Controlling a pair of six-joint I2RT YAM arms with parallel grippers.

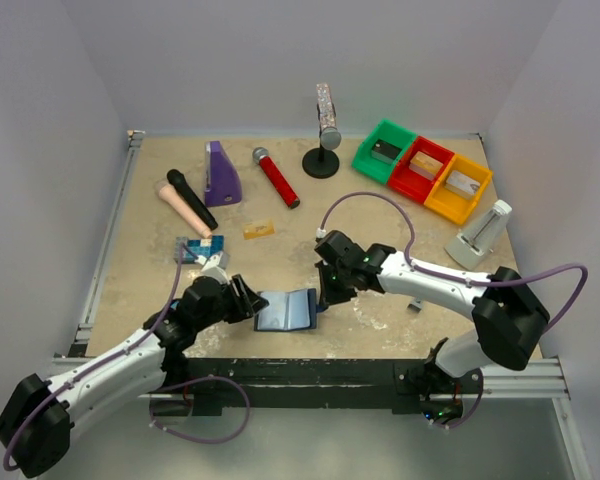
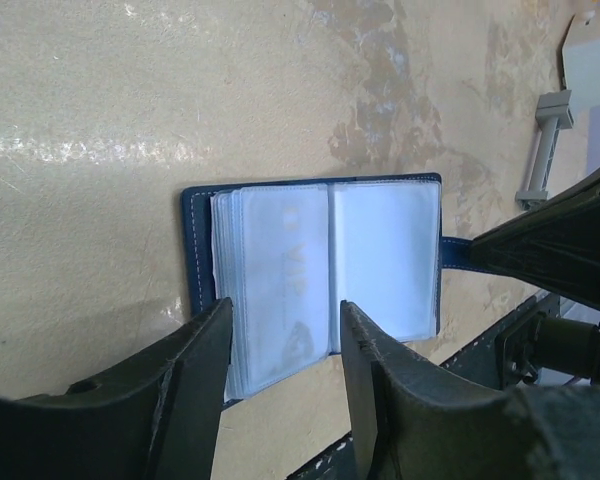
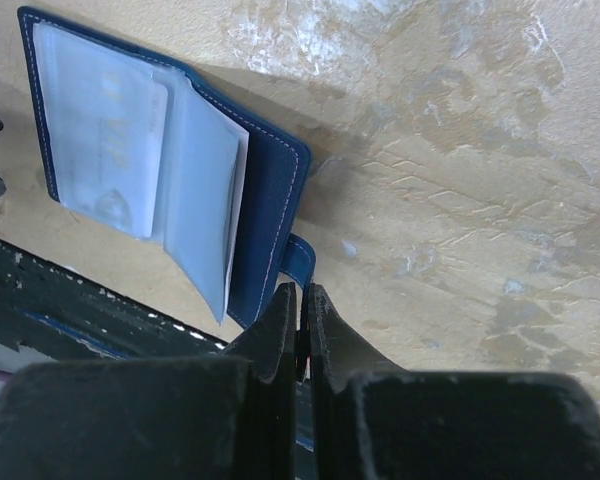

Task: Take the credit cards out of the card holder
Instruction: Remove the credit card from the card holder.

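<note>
The card holder [image 1: 286, 310] lies open near the table's front edge, navy cover down and pale clear sleeves up. A pale silvery-white card [image 2: 280, 290] shows inside the left sleeve; it also shows in the right wrist view [image 3: 110, 140]. My left gripper [image 2: 285, 310] is open, its fingers either side of the left page's near edge and touching nothing. My right gripper [image 3: 302, 295] is shut on the holder's snap tab [image 3: 298, 262] at the right side. An orange-gold card [image 1: 258, 230] lies on the table further back.
A studded blue block [image 1: 192, 248] sits just behind the left gripper. Further back are a black microphone [image 1: 191, 198], a purple wedge [image 1: 221, 175], a red microphone [image 1: 277, 177], a round-based stand [image 1: 323, 150], green, red and orange bins [image 1: 423, 172], and a white stand [image 1: 480, 236] at right.
</note>
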